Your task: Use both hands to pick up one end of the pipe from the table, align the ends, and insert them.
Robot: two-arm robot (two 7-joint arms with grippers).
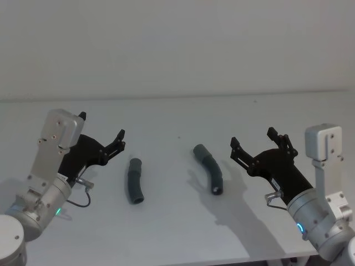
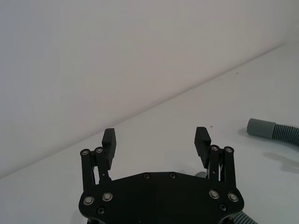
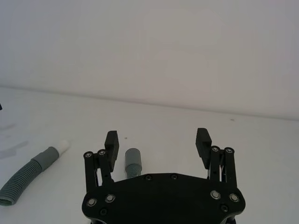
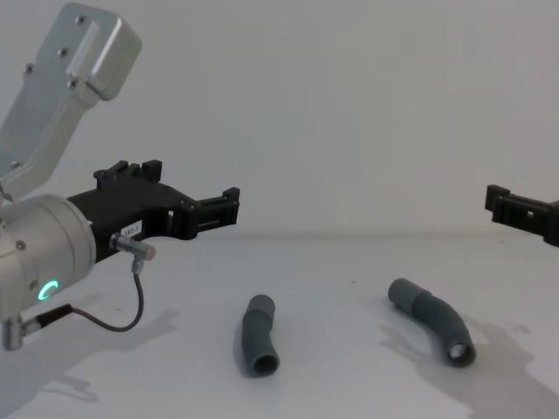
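Pipe halves [image 1: 135, 181] [image 1: 209, 166] lie on the table [image 1: 166, 233], outside the spread jaws of left gripper [image 1: 102, 125] and right gripper [image 1: 253, 137], apparently poised to grab.

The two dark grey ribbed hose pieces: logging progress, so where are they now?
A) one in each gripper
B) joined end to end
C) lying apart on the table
C: the left hose piece and right hose piece, dark grey and ribbed, lie separate on the white table; the black left gripper and right gripper are open, empty.
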